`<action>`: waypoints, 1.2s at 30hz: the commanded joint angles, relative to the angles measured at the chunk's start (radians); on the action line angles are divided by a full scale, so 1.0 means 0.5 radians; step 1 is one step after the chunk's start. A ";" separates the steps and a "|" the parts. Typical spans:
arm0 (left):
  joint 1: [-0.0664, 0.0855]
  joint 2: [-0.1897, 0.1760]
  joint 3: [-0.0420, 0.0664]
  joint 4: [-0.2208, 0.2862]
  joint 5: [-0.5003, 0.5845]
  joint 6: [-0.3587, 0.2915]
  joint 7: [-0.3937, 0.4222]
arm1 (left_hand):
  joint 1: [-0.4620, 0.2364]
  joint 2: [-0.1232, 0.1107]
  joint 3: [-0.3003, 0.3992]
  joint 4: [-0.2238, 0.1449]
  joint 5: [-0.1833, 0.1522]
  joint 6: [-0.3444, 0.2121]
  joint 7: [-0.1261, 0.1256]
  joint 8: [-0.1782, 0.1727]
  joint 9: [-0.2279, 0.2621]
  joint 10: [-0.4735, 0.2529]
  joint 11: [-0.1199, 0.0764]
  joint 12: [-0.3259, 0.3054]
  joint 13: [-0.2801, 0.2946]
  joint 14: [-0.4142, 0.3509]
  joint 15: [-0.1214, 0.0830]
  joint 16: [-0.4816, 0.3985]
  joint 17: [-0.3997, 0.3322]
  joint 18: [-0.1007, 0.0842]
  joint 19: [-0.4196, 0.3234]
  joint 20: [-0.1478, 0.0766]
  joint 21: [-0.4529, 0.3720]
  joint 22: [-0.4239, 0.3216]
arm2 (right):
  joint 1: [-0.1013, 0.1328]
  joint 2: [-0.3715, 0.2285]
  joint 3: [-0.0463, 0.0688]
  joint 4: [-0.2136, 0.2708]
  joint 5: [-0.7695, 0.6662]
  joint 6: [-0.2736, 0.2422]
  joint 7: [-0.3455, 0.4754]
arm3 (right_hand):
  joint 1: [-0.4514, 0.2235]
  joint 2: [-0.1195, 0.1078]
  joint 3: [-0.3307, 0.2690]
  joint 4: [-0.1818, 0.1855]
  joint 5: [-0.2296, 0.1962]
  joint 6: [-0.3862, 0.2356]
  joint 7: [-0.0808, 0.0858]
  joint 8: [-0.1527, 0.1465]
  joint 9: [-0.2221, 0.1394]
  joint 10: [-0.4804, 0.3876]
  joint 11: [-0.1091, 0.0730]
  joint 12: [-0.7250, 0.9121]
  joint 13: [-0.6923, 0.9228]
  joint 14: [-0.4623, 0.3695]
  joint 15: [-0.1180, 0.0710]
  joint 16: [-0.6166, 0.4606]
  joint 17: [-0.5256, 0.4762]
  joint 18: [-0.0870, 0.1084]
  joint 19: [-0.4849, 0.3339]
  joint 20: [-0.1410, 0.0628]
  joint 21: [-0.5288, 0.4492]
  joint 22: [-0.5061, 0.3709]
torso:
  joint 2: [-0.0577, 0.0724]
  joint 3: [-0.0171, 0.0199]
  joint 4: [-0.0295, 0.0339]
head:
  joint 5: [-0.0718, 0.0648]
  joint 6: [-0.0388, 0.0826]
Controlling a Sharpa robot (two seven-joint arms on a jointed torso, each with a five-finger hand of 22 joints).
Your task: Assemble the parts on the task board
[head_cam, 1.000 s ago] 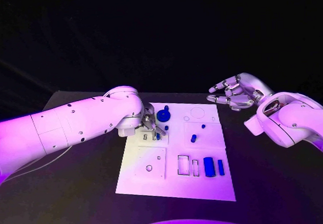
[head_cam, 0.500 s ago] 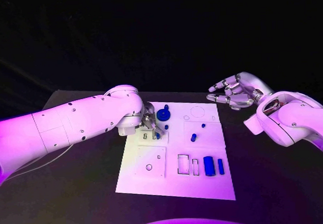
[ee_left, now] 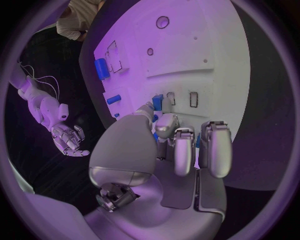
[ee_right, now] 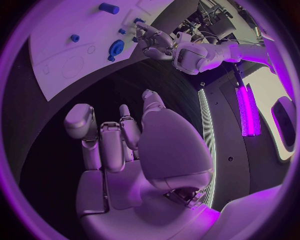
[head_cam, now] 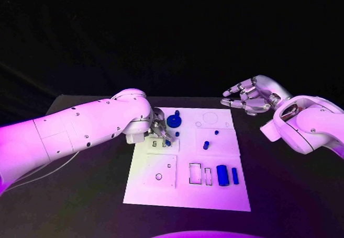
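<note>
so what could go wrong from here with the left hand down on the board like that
The left hand works low over the task board with a small blue part at its fingertips; the part may be misaligned with its slot and could jam or slip. The blue gear-like part sits close beside the fingers and could get knocked. The right hand hangs off the board holding nothing, so it likely cannot steady the board if it shifts.

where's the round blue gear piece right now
In the head view the round blue gear sits at the task board's far left part, just beside the left hand's fingertips.
</note>
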 commanded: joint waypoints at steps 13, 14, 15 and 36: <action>0.001 -0.046 0.005 0.018 0.183 -0.118 -0.080 | 0.097 -0.263 0.742 -0.122 0.212 -0.044 0.008 0.069 0.164 0.013 -0.010 -0.055 -0.021 0.211 -0.010 0.005 0.527 -0.029 0.073 -0.015 0.010 0.223 | 0.000 0.005 0.000 -0.007 -0.031 0.022 -0.004 | -0.001 0.015 -0.007 -0.001 0.009 -0.005 -0.007 0.009 0.003 -0.010 -0.003 -0.004 0.001 0.069 -0.018 -0.011 0.005 0.016 -0.001 -0.008 -0.015 -0.003 | 0.001 0.0002 0.003 | -0.005 -0.008; 0.001 -0.057 0.007 0.028 0.198 -0.156 -0.081 | 0.079 -0.295 0.826 -0.155 0.233 -0.052 0.002 0.088 0.197 0.024 -0.010 -0.049 -0.015 0.211 -0.010 0.005 0.527 -0.029 0.073 -0.013 0.010 0.223 | 0.000 0.005 0.000 -0.007 -0.037 0.021 -0.005 | -0.001 0.015 -0.007 -0.001 0.009 -0.005 -0.007 0.009 0.003 -0.010 -0.003 -0.004 0.001 0.069 -0.018 -0.011 0.005 0.016 -0.001 -0.008 -0.015 -0.003 | 0.001 0.0005 0.004 | -0.006 -0.009; 0.001 -0.065 0.008 0.035 0.209 -0.185 -0.081 | 0.047 -0.317 0.890 -0.177 0.238 -0.059 -0.002 0.102 0.226 0.031 -0.006 -0.047 -0.012 0.211 -0.009 0.005 0.527 -0.030 0.073 -0.012 0.009 0.223 | 0.000 0.005 0.000 -0.007 -0.043 0.020 -0.005 | -0.001 0.015 -0.007 -0.001 0.009 -0.005 -0.007 0.009 0.003 -0.010 -0.003 -0.004 0.001 0.069 -0.018 -0.011 0.005 0.016 -0.001 -0.008 -0.015 -0.003 | 0.001 0.0006 0.005 | -0.006 -0.009; -0.042 -0.211 0.010 0.255 0.029 -0.504 -0.073 | -0.103 -0.395 1.136 -0.343 0.330 -0.060 -0.003 0.166 0.365 0.056 -0.021 -0.054 -0.012 0.211 -0.017 0.005 0.527 -0.028 0.070 -0.017 0.006 0.220 | 0.000 -0.001 -0.001 -0.006 -0.067 0.019 -0.006 | -0.002 0.016 -0.008 0.000 0.010 -0.004 -0.008 0.010 0.004 -0.009 -0.003 -0.004 0.001 0.069 -0.018 -0.012 0.003 0.016 0.000 -0.008 -0.015 -0.003 | 0.002 -0.0011 0.004 | 0.012 -0.031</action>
